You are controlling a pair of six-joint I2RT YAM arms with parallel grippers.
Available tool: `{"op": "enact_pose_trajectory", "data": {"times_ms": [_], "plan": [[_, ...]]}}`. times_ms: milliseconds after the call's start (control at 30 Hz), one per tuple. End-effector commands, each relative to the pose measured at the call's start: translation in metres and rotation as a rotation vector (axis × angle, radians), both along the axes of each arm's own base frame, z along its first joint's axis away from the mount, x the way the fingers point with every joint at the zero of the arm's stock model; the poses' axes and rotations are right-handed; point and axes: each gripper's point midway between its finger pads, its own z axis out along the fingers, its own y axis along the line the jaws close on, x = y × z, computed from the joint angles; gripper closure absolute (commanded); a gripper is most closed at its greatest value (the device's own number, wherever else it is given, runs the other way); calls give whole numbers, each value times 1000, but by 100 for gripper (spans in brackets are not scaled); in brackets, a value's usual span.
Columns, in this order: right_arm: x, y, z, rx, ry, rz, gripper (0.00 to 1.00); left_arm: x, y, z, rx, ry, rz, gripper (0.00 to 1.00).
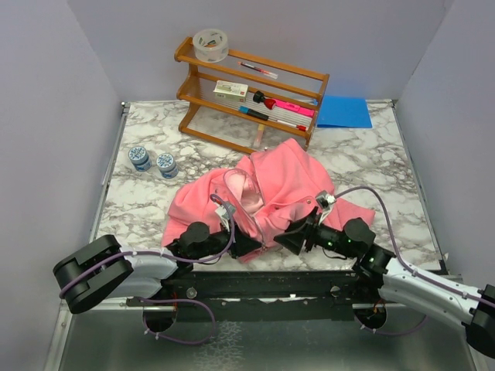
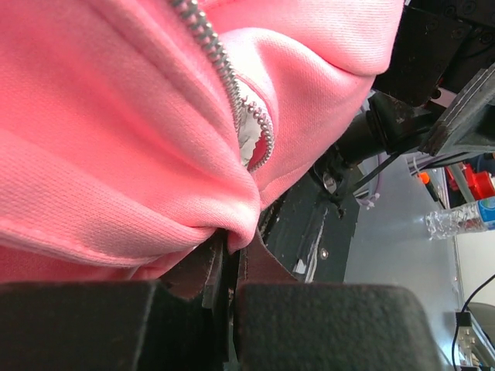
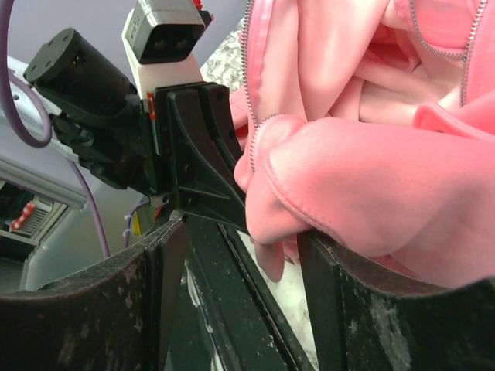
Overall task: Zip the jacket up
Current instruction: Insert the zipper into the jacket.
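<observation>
Jacket [image 1: 267, 193], pink fleece, unzipped & crumpled at centre of marble table [image 1: 371, 170], near hem drooping toward the arm bases. A wooden rack [image 1: 255, 100] stands behind it, apart.

(a) Top view: left gripper [image 1: 246, 246] and right gripper [image 1: 300, 239] converge on the near hem from opposite sides, tips close together.

(b) Left wrist view: the left claw is clamped tight on a fold of hem fabric just below the lower end of the zipper teeth [image 2: 220, 69]. Judged purpose: to anchor one front edge so the tooth row hangs taut & its base stays findable.

(c) Right wrist view: jaws stand wide apart. A roll of pink fabric rests against one finger [image 3: 348, 309] but nothing is pinched btwn the two. The left claw's tip fills the gap opposite. Judged purpose: positioned to take the second front edge beside the anchored one.

Slider & pin not identifiable in any view. The two tooth rows lie apart, so zipping is judged not yet begun. Likely next need: a grip on the opposite hem corner w/o dragging the anchored side.
</observation>
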Motion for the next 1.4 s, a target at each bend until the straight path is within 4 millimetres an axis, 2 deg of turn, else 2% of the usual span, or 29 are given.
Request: {"op": "enact_pose_trajectory", "data": {"times_ms": [0,300,567,700,967,1100,1367], "plan": [[-7,-10,-25,-84,16,-13,33,-7,5,-12,38,30,-12,100],[-28,-15,-70,-247,72,-11,27,-6,3,-12,45,29,-19,100],[-53,2,-95,-303,62,99,26,-5,0,-12,46,32,-24,100],[-49,13,-95,-307,-93,104,26,-5,-2,-10,43,29,-28,100],[-40,38,-78,-303,-397,181,27,-8,-3,-7,34,32,-45,100],[-39,35,-63,-241,-532,170,30,-8,-4,-4,27,25,-52,100],[-51,35,-77,-293,-611,275,30,-7,-7,-2,26,23,-57,100]]}}
